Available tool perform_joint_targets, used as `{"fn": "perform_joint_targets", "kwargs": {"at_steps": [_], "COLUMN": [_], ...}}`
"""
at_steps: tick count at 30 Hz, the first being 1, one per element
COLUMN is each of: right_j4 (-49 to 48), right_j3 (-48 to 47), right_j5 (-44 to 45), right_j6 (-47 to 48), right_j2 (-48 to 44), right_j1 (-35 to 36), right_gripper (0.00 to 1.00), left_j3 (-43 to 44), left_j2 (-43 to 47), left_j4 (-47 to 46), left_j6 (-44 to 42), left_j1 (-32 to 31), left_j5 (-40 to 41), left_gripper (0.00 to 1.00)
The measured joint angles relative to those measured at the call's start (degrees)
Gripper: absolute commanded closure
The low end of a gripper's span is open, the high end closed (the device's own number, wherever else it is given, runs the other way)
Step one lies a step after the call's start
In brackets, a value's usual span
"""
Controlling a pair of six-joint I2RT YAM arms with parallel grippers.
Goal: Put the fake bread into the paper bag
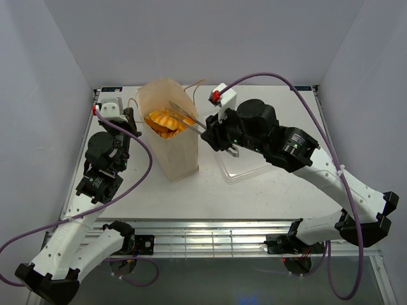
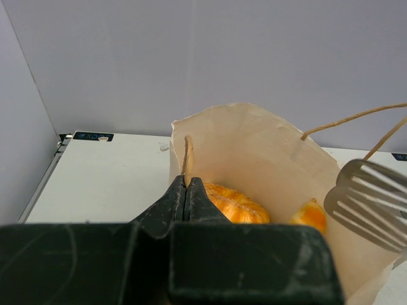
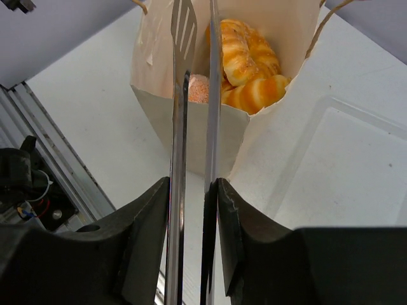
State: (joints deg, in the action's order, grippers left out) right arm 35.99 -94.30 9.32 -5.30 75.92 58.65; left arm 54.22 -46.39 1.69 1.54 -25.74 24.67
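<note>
- The left gripper [image 2: 186, 190] sits at the 9 o'clock side of the paper bag [image 1: 181, 155]. Its fingers are pressed together and pinch the bag's near string handle. The brown string handle [image 2: 186, 152] rises from just above the pinch.
- The paper bag stands upright on the white surface [image 1: 254, 197], toward 10 o'clock from the surface's middle. Its mouth is open, and two thin string handles [image 2: 346, 121] arch off its 3 o'clock rim.
- The fake bread [image 1: 162, 122] lies inside the bag, below the rim. The right wrist view shows golden striped croissants [image 3: 238, 44] piled toward the bag's far wall. A pinkish bun [image 3: 198, 89] lies lower, against the near wall. The left wrist view shows only two orange tops over the rim.
- A pair of metal tongs [image 1: 187, 117] reaches over the bag's 3 o'clock rim, with its slotted heads above the bread. The two blades stand a little apart, and nothing is visibly caught between them. Whether the tips touch the bread cannot be told.
- The right gripper [image 3: 193, 187] is at 3 o'clock of the bag and is clamped on the tongs. One finger presses on the outside of each blade.
- A clear plastic tray [image 1: 238, 170] lies flat on the surface at 4 o'clock of the bag, just beside it. The right arm partly covers it.
</note>
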Motion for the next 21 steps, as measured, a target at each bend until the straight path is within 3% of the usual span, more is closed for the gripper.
{"fn": "perform_joint_targets", "kwargs": {"at_steps": [8,16,21], "right_j4": [-3.48,-8.85,-11.06], "right_j3": [-1.88,2.38,9.81], "right_j5": [0.28,9.11,11.43], "right_j6": [-0.26,0.42,-0.02], "right_j2": [-1.29,-9.35,-14.82], "right_j1": [0.04,-0.22,-7.48], "right_gripper": [0.60,0.58,0.58], "left_j3": [0.00,-0.26,-0.42], "left_j2": [0.00,0.00,0.00], "left_j4": [0.00,-0.26,-0.39], "left_j6": [0.00,-0.04,-0.04], "left_j1": [0.00,0.00,0.00], "left_j5": [0.04,1.20,2.38], "left_gripper": [0.99,0.99,1.00]}}
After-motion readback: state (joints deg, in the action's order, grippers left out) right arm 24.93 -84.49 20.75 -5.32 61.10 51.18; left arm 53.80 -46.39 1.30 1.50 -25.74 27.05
